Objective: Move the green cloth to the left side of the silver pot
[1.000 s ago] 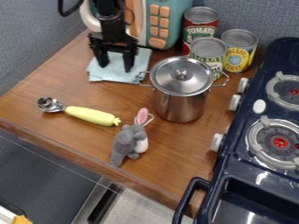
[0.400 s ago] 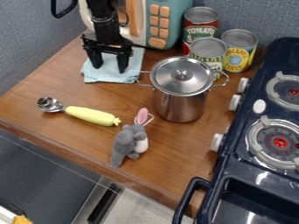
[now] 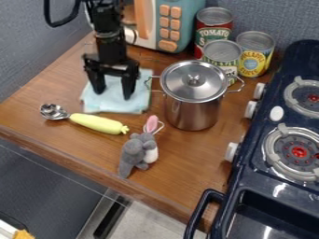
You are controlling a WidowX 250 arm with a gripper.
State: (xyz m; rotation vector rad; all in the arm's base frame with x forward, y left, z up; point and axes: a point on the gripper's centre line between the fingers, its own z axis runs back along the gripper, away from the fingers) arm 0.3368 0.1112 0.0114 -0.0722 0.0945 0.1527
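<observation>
The green cloth point(image 3: 135, 103), pale and thin, lies beneath and around the tips of the end effector point(image 3: 113, 94), whose two fingers stand spread apart. It should be light and limp, apt to slide or ruck, so best pressed down and pinched by a fold between the fingertips. To the end effector's right in view, the silver pot point(image 3: 192, 109) wears its lid point(image 3: 181, 77), contents hidden; three cans point(image 3: 213, 33) stand beyond it.

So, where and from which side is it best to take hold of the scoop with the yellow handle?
I would grip the middle of its yellow handle from above, one finger on each long side. The handle lies on its side, looks long and narrow, and has bare wooden counter along its near side, with the cloth's edge close against its far side.
</observation>
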